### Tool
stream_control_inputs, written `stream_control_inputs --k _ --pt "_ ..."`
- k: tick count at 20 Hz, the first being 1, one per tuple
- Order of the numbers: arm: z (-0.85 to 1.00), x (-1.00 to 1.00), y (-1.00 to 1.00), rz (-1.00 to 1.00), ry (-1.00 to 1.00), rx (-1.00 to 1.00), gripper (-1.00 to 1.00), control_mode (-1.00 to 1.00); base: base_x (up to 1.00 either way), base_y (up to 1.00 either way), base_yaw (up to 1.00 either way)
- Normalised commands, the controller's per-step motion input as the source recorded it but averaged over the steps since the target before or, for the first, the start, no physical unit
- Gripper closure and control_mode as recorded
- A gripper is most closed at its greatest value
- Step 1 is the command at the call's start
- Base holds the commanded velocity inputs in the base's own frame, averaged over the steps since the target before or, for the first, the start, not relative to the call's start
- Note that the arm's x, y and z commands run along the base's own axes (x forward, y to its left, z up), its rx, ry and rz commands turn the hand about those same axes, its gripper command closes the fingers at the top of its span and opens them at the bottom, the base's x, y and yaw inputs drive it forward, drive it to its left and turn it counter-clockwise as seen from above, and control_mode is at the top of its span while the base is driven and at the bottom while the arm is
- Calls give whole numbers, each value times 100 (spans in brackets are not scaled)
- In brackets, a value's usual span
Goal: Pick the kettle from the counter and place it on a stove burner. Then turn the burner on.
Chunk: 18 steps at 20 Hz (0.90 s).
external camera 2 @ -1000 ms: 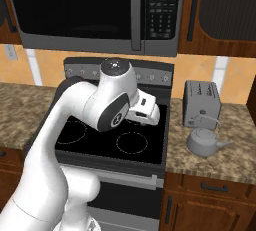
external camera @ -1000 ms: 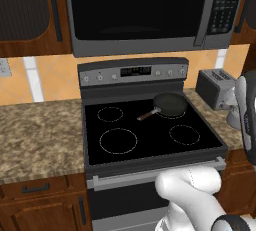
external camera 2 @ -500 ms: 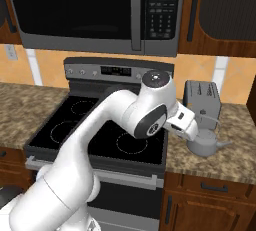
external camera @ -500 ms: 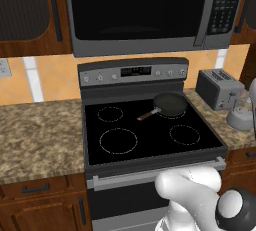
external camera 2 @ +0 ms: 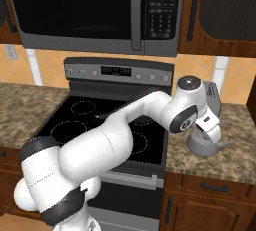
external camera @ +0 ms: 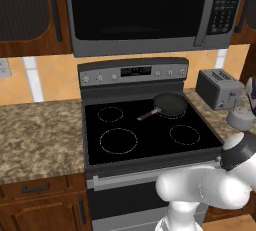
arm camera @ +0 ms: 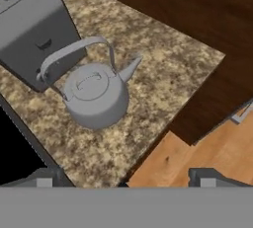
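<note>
Nothing is done yet: the squat silver-grey metal kettle (arm camera: 94, 94) sits on the speckled granite counter (arm camera: 163, 79) beside the boxy grey toaster (arm camera: 29, 24), the wide-open gripper (arm camera: 123, 178) poised above it, every burner of the black glass stove (external camera: 145, 135) unlit.

The toaster (arm camera: 29, 22) stands just behind the kettle (arm camera: 94, 91) and blocks that side. Bare counter (arm camera: 163, 79) lies open by the spout.

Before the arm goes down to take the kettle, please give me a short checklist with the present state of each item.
1. End effector open: ok.
2. Kettle upright on the counter: ok.
3. Handle arched up, free to grasp: ok.
4. End effector centred over the handle: not ok, the kettle lies off to one side in the hand view.
5. Toaster clearance: cannot tell, it stands close behind the kettle.
6. Free burner: ok; the frying pan covers another.
</note>
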Motion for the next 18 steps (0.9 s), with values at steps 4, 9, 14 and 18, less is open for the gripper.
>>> stream_control_inputs --k 4,9,14,18 --pt "0 92 -77 -9 10 29 -100 -100 0 0 0" --pt "-2 4 -15 -1 7 19 -100 -100 0 0 0" --pt "-40 23 -10 -3 0 7 -100 -100 0 0 0" --pt "-40 27 -1 -5 -2 6 -100 -100 0 0 0"
